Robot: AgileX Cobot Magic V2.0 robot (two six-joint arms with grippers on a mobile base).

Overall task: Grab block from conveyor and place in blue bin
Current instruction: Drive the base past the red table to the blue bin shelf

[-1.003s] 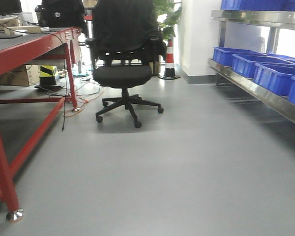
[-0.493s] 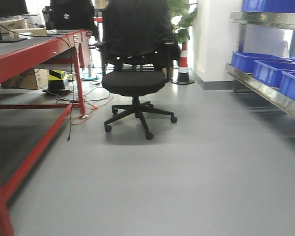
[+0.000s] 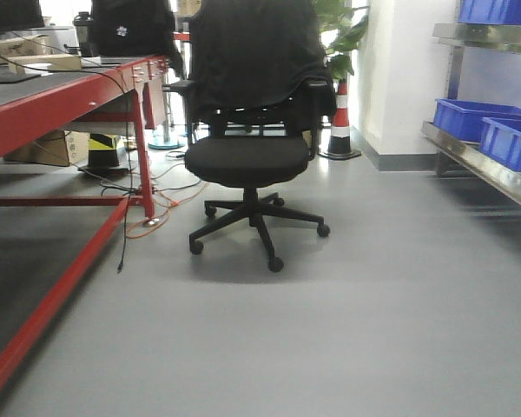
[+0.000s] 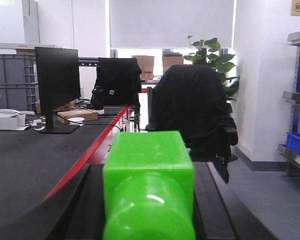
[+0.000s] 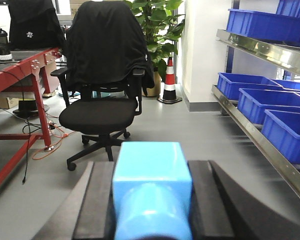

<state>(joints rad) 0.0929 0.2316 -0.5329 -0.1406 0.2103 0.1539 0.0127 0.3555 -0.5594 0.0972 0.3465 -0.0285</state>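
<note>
My left gripper is shut on a bright green block, which fills the gap between the two black fingers. In the right wrist view, my right gripper is shut on a light blue block, with the black fingers pressed against its sides. Blue bins stand in a row on a steel shelf rack along the right wall. Two of these bins show at the right edge of the front view. The conveyor is out of view. Neither gripper appears in the front view.
A black office chair draped with a dark jacket stands mid-floor ahead. A red-framed table runs along the left, carrying a monitor. Cables trail on the floor by its leg. A striped cone and a potted plant stand behind.
In the front view the chair, cone and table leg have slid right and grown larger. The shelf of blue bins has moved toward the right edge, with fewer bins showing.
</note>
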